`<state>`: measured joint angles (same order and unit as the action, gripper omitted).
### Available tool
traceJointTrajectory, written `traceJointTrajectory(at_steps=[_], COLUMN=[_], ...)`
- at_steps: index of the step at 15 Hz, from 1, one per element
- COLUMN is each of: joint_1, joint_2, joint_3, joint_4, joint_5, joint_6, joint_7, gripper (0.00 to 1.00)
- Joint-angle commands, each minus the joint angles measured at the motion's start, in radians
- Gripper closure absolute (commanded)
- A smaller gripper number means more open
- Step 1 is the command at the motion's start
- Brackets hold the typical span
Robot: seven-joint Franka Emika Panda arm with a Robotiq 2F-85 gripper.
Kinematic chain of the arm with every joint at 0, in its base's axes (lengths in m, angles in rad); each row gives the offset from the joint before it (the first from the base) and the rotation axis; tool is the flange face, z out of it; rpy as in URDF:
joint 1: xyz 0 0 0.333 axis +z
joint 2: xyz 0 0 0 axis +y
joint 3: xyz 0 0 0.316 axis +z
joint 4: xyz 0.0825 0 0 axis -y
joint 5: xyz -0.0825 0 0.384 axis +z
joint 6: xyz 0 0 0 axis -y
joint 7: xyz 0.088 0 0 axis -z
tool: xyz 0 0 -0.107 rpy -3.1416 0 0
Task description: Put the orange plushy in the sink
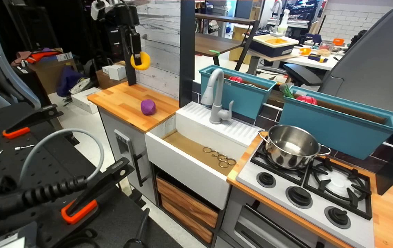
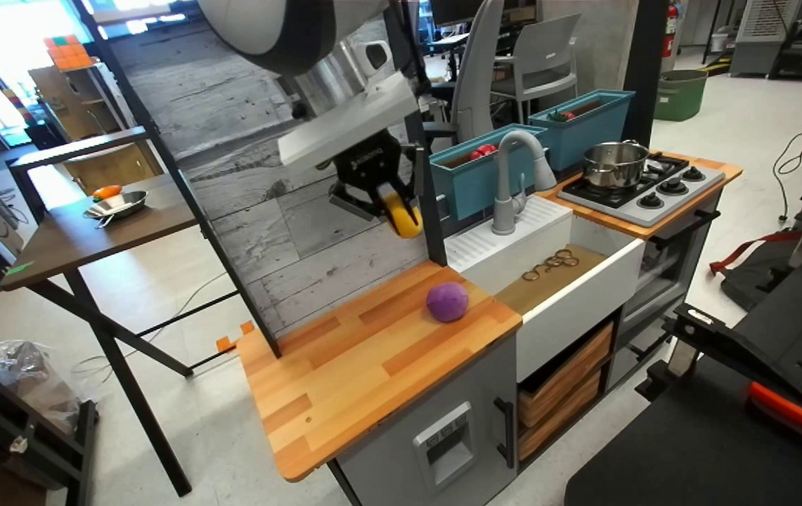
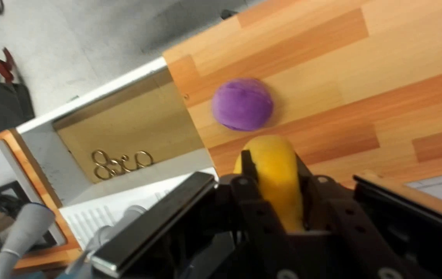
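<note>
claw (image 3: 272,161) has orange plushy (image 1: 145,61) pinched mid-air, upper half of frame in both exterior views; purple toy (image 1: 148,107) chilling on desk (image 2: 344,379) lower down; sink (image 1: 186,170) off to right, rings (image 1: 222,158) inside

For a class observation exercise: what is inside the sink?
Gold-coloured rings lie on the tan bottom of the sink. In both exterior views, its front wall hides the bottom just behind it.

One orange plushy (image 1: 145,62), one purple round toy (image 1: 148,107), one farmhouse sink (image 1: 189,172), one two-handled steel pot (image 1: 292,148) and one toy cooktop (image 1: 281,180) are showing; two teal planter boxes (image 1: 334,119) and three black stove knobs (image 1: 298,195) are appearing.
</note>
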<state>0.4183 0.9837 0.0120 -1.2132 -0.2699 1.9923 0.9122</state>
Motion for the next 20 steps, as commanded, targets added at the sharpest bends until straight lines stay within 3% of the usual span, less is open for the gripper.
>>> traceJointTrajectory(at_steps=[1, 6, 11, 15, 20], joint_1=[-0.049, -0.092, -0.123, -0.13, -0.126], joint_2=[-0.155, -0.244, -0.242, -0.185, -0.099], joint_3=[0.006, -0.066, -0.163, -0.224, -0.261], joint_4=[-0.25, -0.52, -0.748, -0.772, -0.657], joint_5=[0.036, 0.029, -0.03, -0.033, -0.018], joint_6=[-0.031, 0.071, 0.357, 0.477, 0.502], joint_7=[0.023, 0.084, 0.168, 0.216, 0.243], gripper=[0.94, 0.94, 0.94, 0.94, 0.94])
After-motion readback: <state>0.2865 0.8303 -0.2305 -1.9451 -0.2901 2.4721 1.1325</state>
